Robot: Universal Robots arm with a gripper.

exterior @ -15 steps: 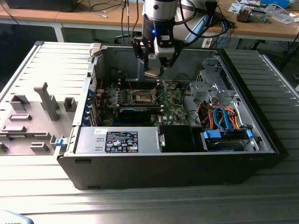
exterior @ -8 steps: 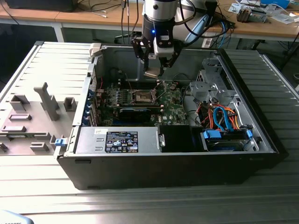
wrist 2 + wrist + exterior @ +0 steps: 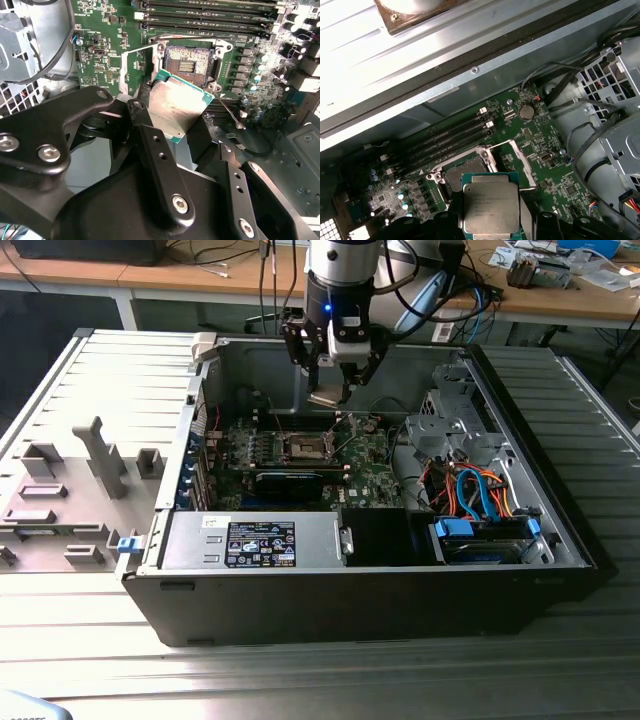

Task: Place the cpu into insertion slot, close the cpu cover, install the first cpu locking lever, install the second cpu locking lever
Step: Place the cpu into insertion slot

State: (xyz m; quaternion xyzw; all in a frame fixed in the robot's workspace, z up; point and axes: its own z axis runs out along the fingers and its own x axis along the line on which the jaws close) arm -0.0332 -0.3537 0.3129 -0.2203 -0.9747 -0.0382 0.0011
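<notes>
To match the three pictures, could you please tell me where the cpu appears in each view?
Exterior view: the cpu hangs in the pincer, above the green board inside the open case.
Second wrist view: the cpu is tilted, overlapping the near edge of the insertion slot.
First wrist view: the cpu shows its metal face beside the insertion slot.
Shared landmark: the insertion slot, open, dark centre bare.

Silvery cpu (image 3: 175,105) above open insertion slot (image 3: 189,62)
</notes>
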